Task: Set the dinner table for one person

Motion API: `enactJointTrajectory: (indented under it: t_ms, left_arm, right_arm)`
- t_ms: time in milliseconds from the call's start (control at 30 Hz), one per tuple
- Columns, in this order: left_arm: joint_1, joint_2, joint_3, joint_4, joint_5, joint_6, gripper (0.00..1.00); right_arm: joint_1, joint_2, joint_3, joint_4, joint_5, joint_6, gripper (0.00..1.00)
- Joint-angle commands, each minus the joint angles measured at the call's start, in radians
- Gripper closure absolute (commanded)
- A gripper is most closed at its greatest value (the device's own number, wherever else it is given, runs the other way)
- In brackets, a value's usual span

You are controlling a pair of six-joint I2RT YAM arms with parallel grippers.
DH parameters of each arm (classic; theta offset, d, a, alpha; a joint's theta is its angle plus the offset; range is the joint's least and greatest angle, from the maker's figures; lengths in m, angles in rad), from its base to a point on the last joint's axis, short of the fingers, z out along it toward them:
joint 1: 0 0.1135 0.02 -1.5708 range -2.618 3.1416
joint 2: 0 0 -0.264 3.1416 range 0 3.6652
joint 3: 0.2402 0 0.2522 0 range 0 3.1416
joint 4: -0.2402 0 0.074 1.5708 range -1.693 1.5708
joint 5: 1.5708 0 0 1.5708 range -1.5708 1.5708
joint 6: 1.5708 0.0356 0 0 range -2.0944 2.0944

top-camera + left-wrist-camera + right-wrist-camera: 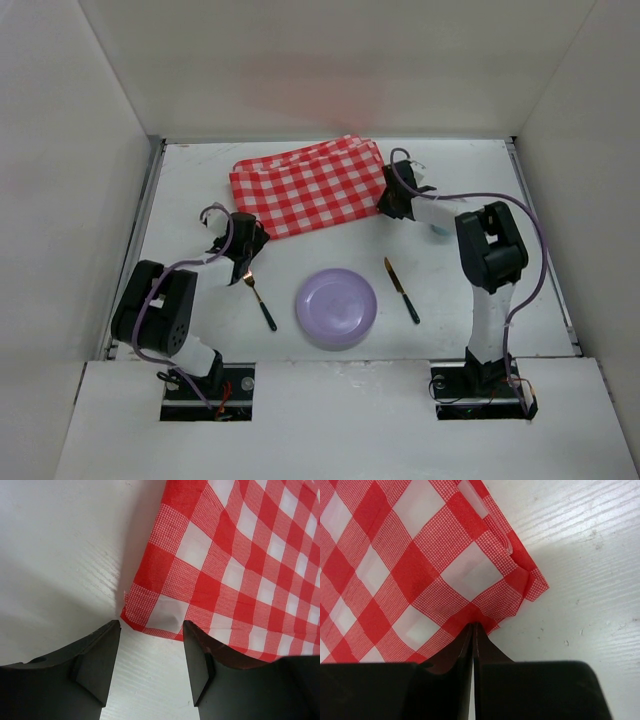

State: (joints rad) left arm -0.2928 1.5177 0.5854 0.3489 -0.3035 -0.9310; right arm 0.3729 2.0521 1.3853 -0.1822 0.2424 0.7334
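Toward the far middle of the dinner table (200, 180) lies the checked cloth (305, 185), folded in layers and set askew, and both my claws are at it. Nearer to me the purple plate (336, 307) sits in the middle, the fork (260, 300) just to its left and the knife (402, 290) just to its right, each apart from the plate. So I judge the place setting largely laid and the cloth the piece now in hand.

My right gripper (472, 630) is at the cloth's right corner with its fingers pressed together. The hem puckers where it meets their tips, and it looks nipped between them, though the cloth is thin and I would not swear to how deep the bite goes. My left gripper (150, 670) has its fingers spread wide at the cloth's near-left corner. That corner lies just beyond the tips, at the mouth of the gap, and nothing is gripped.

The step, as I read it, is taking the cloth by two corners. The next move falls to the left side — ease forward and down until the corner sits between the pads, then close. The layers are loose, so I would want all of them caught rather than the top sheet alone. Any lift after that calls for both arms rising evenly, or the cloth will skew or slip from the shallower hold
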Motion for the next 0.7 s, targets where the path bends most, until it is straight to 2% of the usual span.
enactJointTrajectory:
  t_ms: [0,100,133,200,333,433,667]
  left_arm:
    - [0.005,0.045,0.030,-0.025,0.010,-0.031,0.48]
    - [0.004,0.076,0.040,-0.022,0.018,-0.048,0.53]
    - [0.004,0.081,0.042,-0.018,0.020,-0.052,0.55]
    - [0.007,0.087,0.036,-0.001,0.020,-0.058,0.64]
    - [0.031,0.075,0.014,0.025,0.020,-0.060,0.83]
    - [0.054,0.055,-0.004,0.027,0.012,-0.058,0.90]
    - [0.088,0.061,-0.041,0.048,0.049,-0.052,0.93]
  right_arm:
    - [0.014,-0.041,-0.035,-0.019,-0.005,-0.016,0.93]
    - [0.017,-0.072,-0.090,0.026,0.001,-0.009,0.91]
    - [0.017,-0.081,-0.110,0.044,0.006,-0.005,0.84]
    - [0.013,-0.099,-0.140,0.078,0.015,0.003,0.56]
    - [0.016,-0.133,-0.169,0.096,0.034,0.015,0.35]
    - [0.014,-0.132,-0.164,0.086,0.061,0.018,0.34]
    - [0.004,-0.060,-0.054,0.007,0.064,0.031,0.43]
